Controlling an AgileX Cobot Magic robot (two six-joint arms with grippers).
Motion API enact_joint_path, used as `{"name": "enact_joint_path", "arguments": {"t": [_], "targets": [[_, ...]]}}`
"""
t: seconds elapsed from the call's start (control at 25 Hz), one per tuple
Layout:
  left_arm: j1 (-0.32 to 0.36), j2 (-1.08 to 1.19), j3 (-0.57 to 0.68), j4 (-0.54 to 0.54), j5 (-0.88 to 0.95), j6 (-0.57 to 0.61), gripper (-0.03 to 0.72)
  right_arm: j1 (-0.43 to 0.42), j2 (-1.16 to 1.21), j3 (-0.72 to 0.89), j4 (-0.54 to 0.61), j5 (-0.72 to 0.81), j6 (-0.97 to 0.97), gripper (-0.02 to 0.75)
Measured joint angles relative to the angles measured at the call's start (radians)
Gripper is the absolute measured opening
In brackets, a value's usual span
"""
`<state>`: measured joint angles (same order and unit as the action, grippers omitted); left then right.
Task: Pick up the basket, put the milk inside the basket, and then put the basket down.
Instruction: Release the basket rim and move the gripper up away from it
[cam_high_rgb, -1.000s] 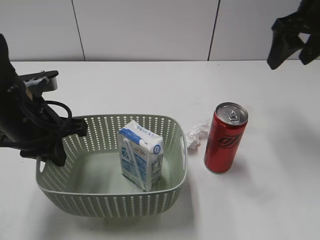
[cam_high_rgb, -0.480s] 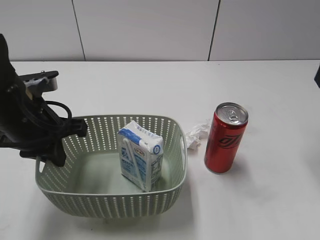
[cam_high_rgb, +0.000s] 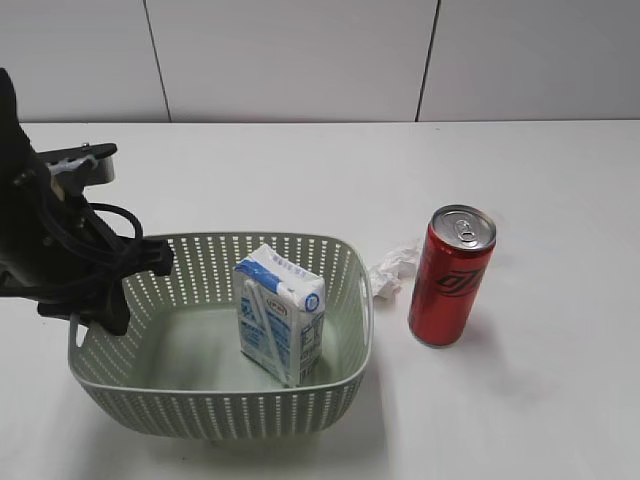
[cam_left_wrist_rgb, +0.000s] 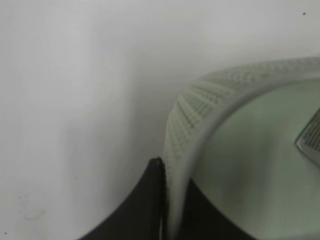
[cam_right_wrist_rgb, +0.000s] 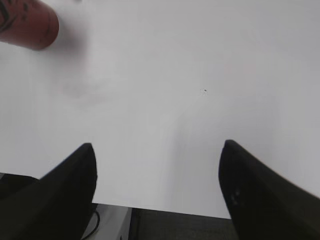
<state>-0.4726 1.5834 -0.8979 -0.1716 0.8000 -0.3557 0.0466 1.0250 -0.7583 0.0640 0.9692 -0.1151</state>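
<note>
While the left hand (cam_high_rgb: 100, 300) grips the left rim of the pale green perforated plastic basket (cam_high_rgb: 300, 405), clamped there to hold it still, the white and blue milk carton (cam_high_rgb: 282, 315) stands inside; the right hand (cam_right_wrist_rgb: 157, 185) hangs open over bare white worktop (cam_high_rgb: 540, 400), apparently done; letting go remains.

Bright even light, soft shadows, left wrist view blurred (close range), exterior view sharp

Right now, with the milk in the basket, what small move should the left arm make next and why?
Probably open the gripper and let go of the basket. The milk already stands inside, and the left gripper is clamped on the rim; the right gripper is open, away.
</note>
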Motion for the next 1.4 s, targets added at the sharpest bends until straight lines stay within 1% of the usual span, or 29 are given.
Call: {"name": "enact_joint_path", "arguments": {"t": [0.2, 0.36, 0.52, 0.72, 1.04, 1.4], "targets": [[0.0, 0.0, 0.0, 0.001, 0.001, 0.0, -0.001, 0.0, -0.18, 0.207, 0.0, -0.099, 0.0, 0.592], [0.0, 0.0, 0.0, 0.002, 0.002, 0.0, -0.001, 0.0, -0.296, 0.302, 0.0, -0.121, 0.0, 0.592], [0.0, 0.0, 0.0, 0.002, 0.004, 0.0, -0.001, 0.0, -0.395, 0.311, 0.001, -0.112, 0.0, 0.592], [0.0, 0.0, 0.0, 0.002, 0.006, 0.0, -0.001, 0.0, -0.538, 0.339, 0.0, -0.035, 0.0, 0.592], [0.0, 0.0, 0.0, 0.002, 0.006, 0.0, -0.001, 0.0, -0.798, 0.339, 0.0, -0.032, 0.0, 0.592], [0.0, -0.011, 0.0, 0.002, -0.001, 0.004, -0.001, 0.0, -1.021, 0.34, 0.0, -0.03, 0.0, 0.592]]}}
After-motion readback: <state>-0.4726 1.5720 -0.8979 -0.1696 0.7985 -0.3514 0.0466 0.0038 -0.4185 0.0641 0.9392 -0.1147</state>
